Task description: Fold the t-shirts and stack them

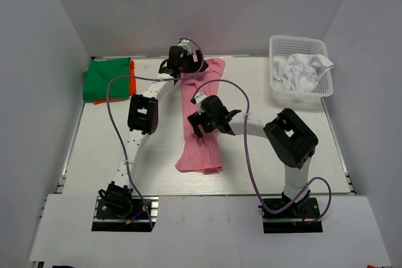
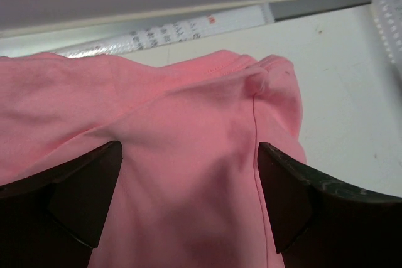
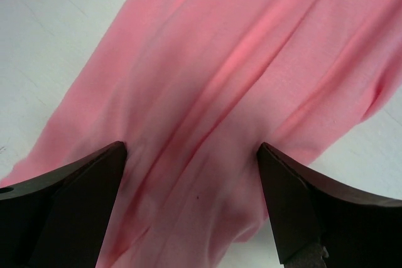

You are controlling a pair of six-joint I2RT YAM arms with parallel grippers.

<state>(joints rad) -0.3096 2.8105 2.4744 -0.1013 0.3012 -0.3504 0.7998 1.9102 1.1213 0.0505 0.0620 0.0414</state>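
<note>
A salmon pink t-shirt [image 1: 201,152] lies in the middle of the bench [image 1: 107,155], drawn out into a long, rumpled strip that runs from the far edge back toward the arms, slanting a little to the left as it comes nearer. The left gripper [image 1: 174,70] hangs over the far end of that strip with its jaws spread wide and nothing between them. Its own camera shows the left gripper [image 2: 188,155] straddling the pink cloth [image 2: 188,111], where a seam and a bunched corner sit close to the bench's far rim. The right gripper [image 1: 196,125] is over the middle of the strip, also wide open and holding nothing. From the wrist view the right gripper [image 3: 188,152] stands with a finger on each side of the lengthwise folds of the shirt [image 3: 251,61]. I can't tell whether either one's fingertips actually press on the fabric. Over in the far left corner a green t-shirt [image 1: 107,78] lies folded on top of an orange t-shirt [image 1: 132,84], of which only an edge peeks out on the right. At the far right a white lattice basket [image 1: 298,43] holds a crumpled white t-shirt [image 1: 304,70].
</note>
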